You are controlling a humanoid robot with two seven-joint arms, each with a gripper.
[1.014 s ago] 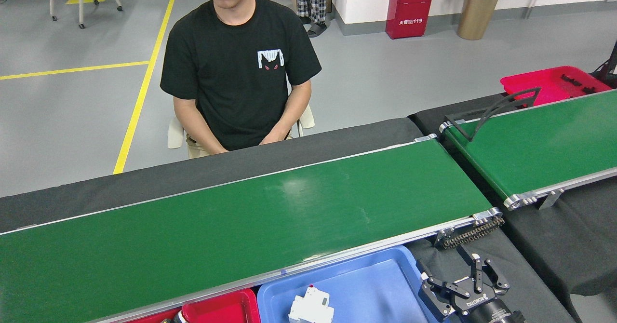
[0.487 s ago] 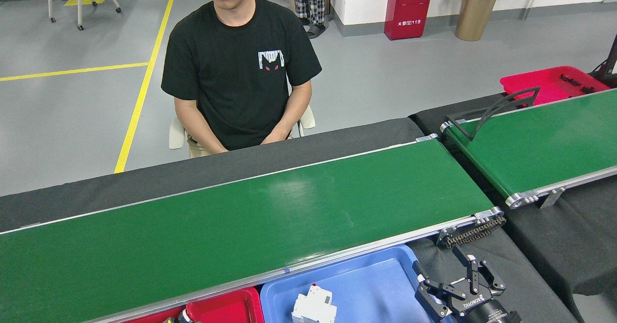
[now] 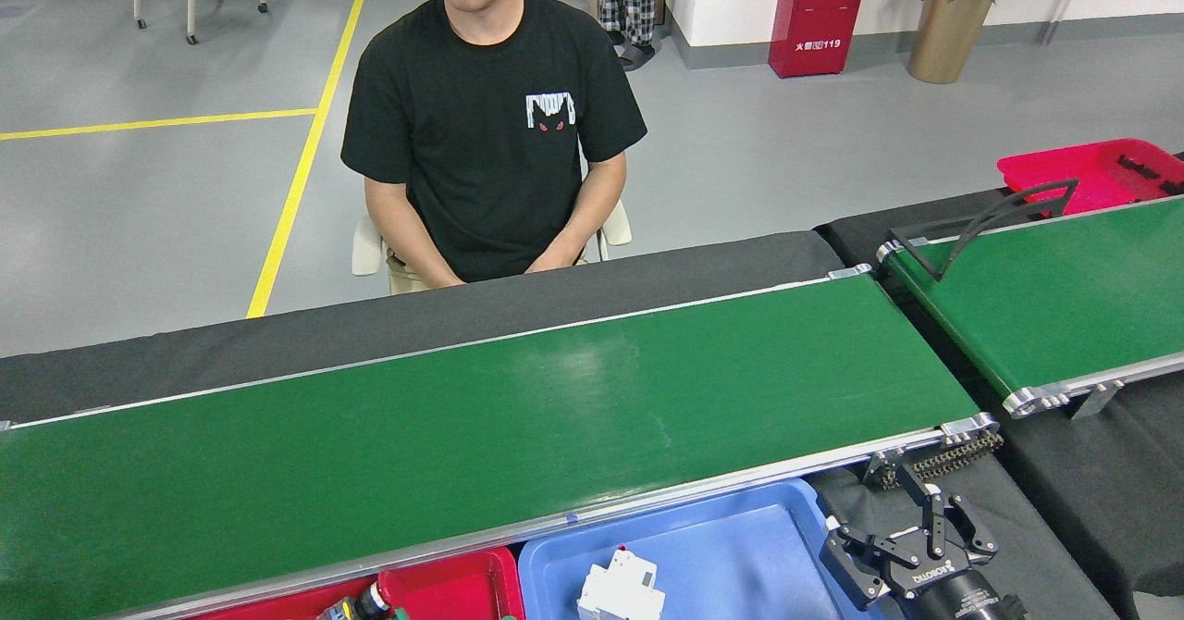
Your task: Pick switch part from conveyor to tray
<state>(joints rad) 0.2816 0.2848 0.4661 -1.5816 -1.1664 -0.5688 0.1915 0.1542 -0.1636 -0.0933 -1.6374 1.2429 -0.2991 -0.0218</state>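
Belt (image 3: 481,416) lies bare along its whole visible length, with no switch on it to pick. One white switch (image 3: 620,592) already sits in the blue tray (image 3: 731,546) at the near edge. The right gripper (image 3: 911,551) hangs beside the tray, fingers spread and empty (the left one is out of view). The left arm is on the move; next needs a switch arriving within reach.

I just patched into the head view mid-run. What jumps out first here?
The long green conveyor runs bare across the middle, with a seated person in a black T-shirt right behind it. Below its near rail, a white switch part sits in the blue tray, and the right gripper hangs open beside the tray.
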